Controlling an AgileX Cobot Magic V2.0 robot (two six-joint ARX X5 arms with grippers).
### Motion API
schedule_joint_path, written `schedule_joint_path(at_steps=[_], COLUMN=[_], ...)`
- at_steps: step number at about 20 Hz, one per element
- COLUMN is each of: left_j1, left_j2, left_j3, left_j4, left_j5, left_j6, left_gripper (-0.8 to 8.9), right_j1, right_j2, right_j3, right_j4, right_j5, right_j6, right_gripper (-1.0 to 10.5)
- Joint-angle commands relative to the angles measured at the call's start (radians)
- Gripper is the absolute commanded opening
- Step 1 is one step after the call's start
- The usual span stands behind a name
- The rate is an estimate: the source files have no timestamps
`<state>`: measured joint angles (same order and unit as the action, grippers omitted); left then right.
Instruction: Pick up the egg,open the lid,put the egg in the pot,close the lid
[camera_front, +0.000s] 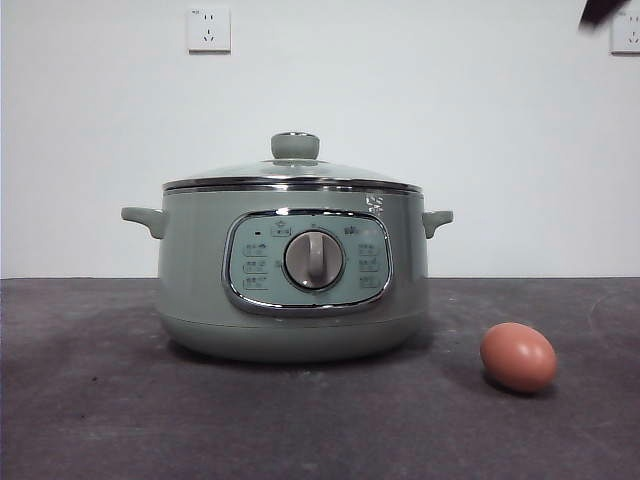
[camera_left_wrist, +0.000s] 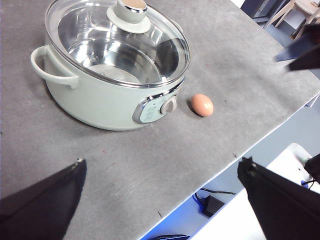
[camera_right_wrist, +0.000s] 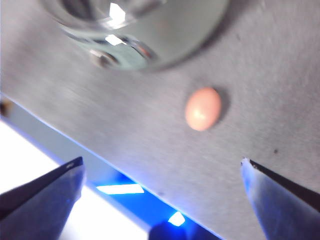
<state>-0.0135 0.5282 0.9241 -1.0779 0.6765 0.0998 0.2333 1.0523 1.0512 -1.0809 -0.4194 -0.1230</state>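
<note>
Front view: table is dark grey, felt-like, with a white wall behind. Two wall sockets sit high on the wall, one upper left, one cut off at the right edge.

Pot stands upright mid-table, sage green, side handles out left and right. Chrome-framed control panel faces the camera, round dial in its middle with the pointer straight up. Small icons and characters ring the dial, and there's a small white mark above the panel's right side; all too small to read. No legible brand.

Lid is seated on the pot, steel rim flush all round, green knob on top. Left wrist view looks through the glass: steel inner bowl, nothing in it.

Egg lies on its side on the table, in front of and to the right of the pot, apart from it, nothing touching it. Left wrist view puts it just beside the panel end of the pot; the right wrist view is blurred but shows the same layout.

Right gripper hangs above the egg, jaws spread wide, empty. Left gripper is up over the table's near side, looking down at pot and egg, jaws also wide, empty. Front view only catches one black tip in the top right corner.
</note>
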Motion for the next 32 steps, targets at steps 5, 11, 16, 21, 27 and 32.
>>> schedule_joint_path(at_steps=[5,11,16,21,27,32], left_j1=[-0.001,-0.001,-0.001,-0.001,-0.001,-0.001], left_j2=[-0.001,-0.001,-0.001,0.000,0.000,0.000], left_j3=[0.001,0.001,0.001,0.001,0.001,0.001], left_j4=[0.008,0.011,0.012,0.014,0.014,0.015], left_j5=[0.005,0.005,0.005,0.004,0.004,-0.003], left_j6=[-0.002,-0.002,-0.002,-0.002,-0.002,-0.002], left_gripper=[6.73,6.73,6.73,6.73,6.73,6.73], right_j1=[0.179,0.262,0.272,0.272,0.272,0.272], right_j2=[0.259,0.466,0.568,0.612,0.639,0.642], right_j3=[0.001,0.001,0.000,-0.003,-0.003,-0.003], right_j4=[0.153,0.229,0.288,0.317,0.317,0.328], right_j5=[0.191,0.336,0.347,0.348,0.348,0.341], right_j6=[0.098,0.164,0.179,0.183,0.199,0.199], right_gripper=[5.9,5.6,5.3,3.9,3.2,0.1])
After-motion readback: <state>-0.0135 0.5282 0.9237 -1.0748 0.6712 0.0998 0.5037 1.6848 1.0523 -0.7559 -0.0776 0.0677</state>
